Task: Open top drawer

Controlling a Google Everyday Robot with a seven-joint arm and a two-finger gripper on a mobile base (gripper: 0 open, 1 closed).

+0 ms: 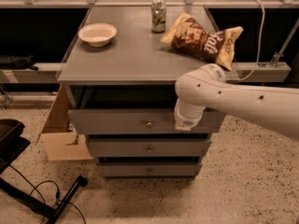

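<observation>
The top drawer (117, 121) is the widest grey drawer, right under the cabinet top. Its small round metal knob (149, 123) sits mid-front. Its front stands a little forward of the cabinet, with a dark gap above it. My gripper (183, 123) hangs at the end of the white arm (243, 101), in front of the right part of the drawer front and to the right of the knob. The drawer's right end shows below the arm.
Two narrower grey drawers (148, 148) lie below. On the cabinet top (135, 55) stand a white bowl (97, 33), a can (158, 16) and a chip bag (202, 38). A cardboard box (58, 134) leans at the cabinet's left. A black stand with cables (42, 204) lies on the floor at the left.
</observation>
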